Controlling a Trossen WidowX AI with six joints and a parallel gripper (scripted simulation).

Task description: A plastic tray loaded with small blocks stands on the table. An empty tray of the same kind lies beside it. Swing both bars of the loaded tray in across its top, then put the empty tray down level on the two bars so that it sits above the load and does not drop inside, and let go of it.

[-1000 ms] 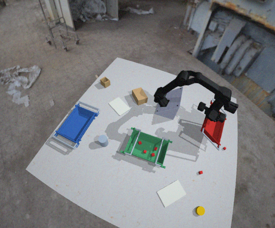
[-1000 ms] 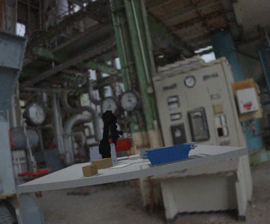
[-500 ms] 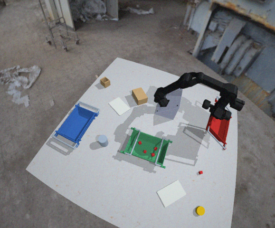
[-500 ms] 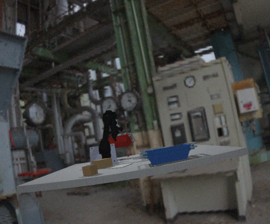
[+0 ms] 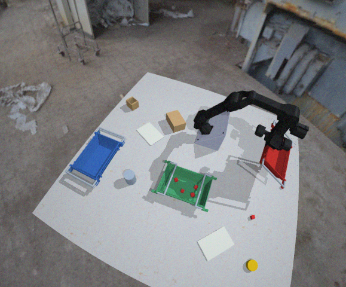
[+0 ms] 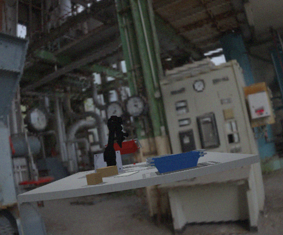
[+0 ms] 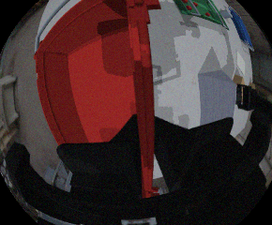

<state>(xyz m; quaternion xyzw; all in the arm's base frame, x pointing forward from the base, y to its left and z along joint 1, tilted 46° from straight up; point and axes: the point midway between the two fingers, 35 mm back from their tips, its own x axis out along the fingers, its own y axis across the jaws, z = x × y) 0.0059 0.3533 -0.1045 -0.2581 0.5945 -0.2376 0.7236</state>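
Note:
The green tray (image 5: 185,179) stands on the table with several small red blocks inside. Its left wire bar (image 5: 170,179) and right wire bar (image 5: 198,197) both lie across its top. My gripper (image 5: 271,145) (image 6: 120,145) (image 7: 140,118) is shut on the long side wall of the empty red tray (image 5: 275,158) (image 6: 126,147) (image 7: 96,100). The red tray is in the air at the table's right side, its shadow cast off to the left. One of its wire bars (image 5: 273,175) juts out at its near end. In the exterior view the green tray is hidden.
A blue tray (image 5: 94,155) (image 6: 176,163) stands at the left, a pale blue cylinder (image 5: 129,177) right of it. A grey-violet panel (image 5: 217,136) stands beside the arm's base. Also there: tan box (image 5: 175,121), small open box (image 5: 132,103), white plates, loose red block (image 5: 252,217), yellow disc (image 5: 251,265).

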